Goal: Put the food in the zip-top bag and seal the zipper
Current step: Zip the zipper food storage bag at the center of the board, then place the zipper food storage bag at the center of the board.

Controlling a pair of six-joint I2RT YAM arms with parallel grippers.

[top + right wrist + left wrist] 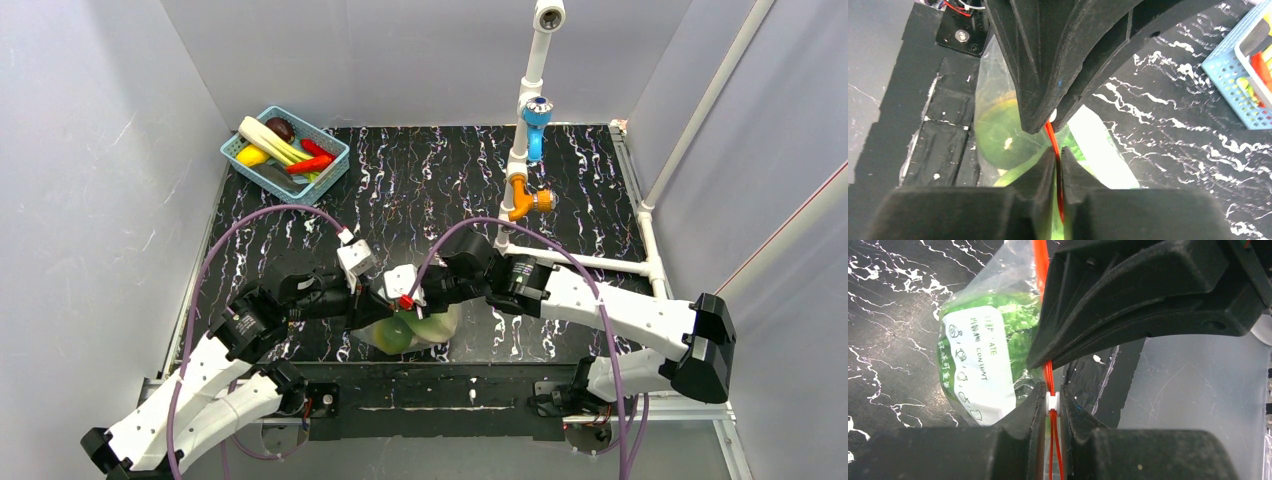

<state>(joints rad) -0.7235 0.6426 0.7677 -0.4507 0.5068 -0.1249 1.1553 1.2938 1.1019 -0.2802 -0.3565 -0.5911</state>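
Working from your left, you have the left gripper clenched on the zipper, with the bag just below it near the table front edge, lettuce and fruit inside; the garlic you cannot make out. Your right gripper pinches the same strip right beside the left. Loading looks about done, so running the zipper shut is what remains.

Open black tabletop between blue basket and white pipe frame

Pale grey walls, black marbled tabletop, white pipe frame
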